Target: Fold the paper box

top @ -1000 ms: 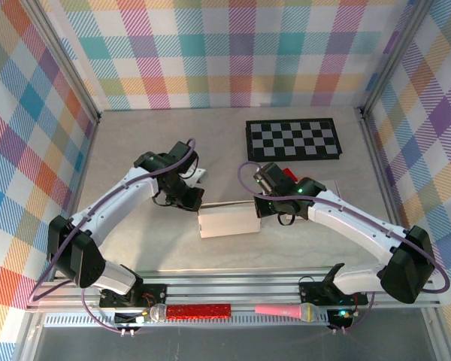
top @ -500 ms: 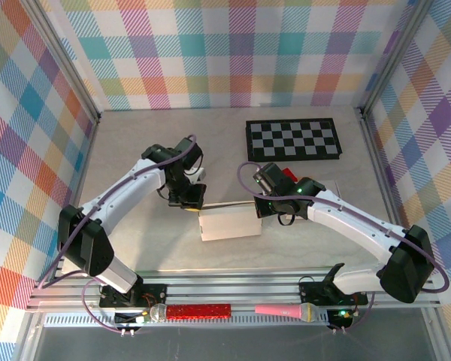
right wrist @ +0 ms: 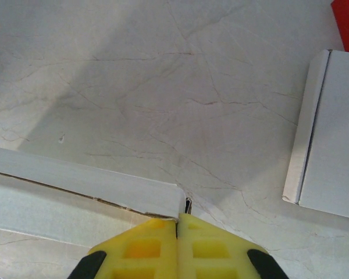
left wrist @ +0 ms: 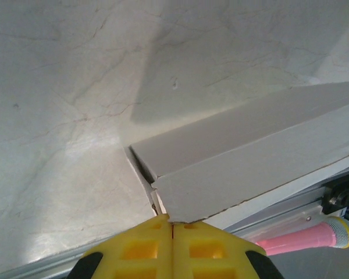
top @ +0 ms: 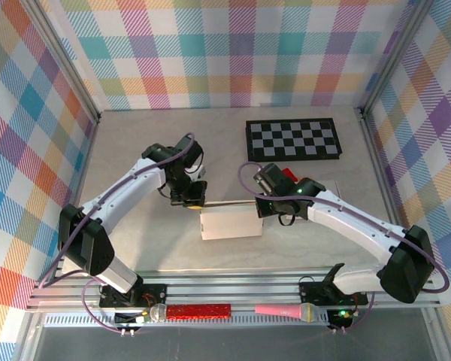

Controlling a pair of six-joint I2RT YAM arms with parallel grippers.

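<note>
paper box (top: 229, 224): white, mid-bench, nearer the near edge than the far edge, long side parallel to the near edge. Judged light thin card. Panels look fairly stiff but would crease or dent easily. The surface looks smooth, so it will likely skid on the bench if pushed from one end only. Best hold: pinch the thin flap edges at the far corners, or press both ends at once; don't squeeze the hollow body.

left gripper (top: 193, 201): arm reaches in from the left side, wrist angled down. Its fingers (left wrist: 139, 250) are together with no gap, tips touching the box's far-left corner.

right gripper (top: 261, 210): arm reaches in from the near-right corner. Its fingers (right wrist: 209, 247) are together, tips at the box's far-right corner.

Cannot tell whether either nips a thin flap.
</note>
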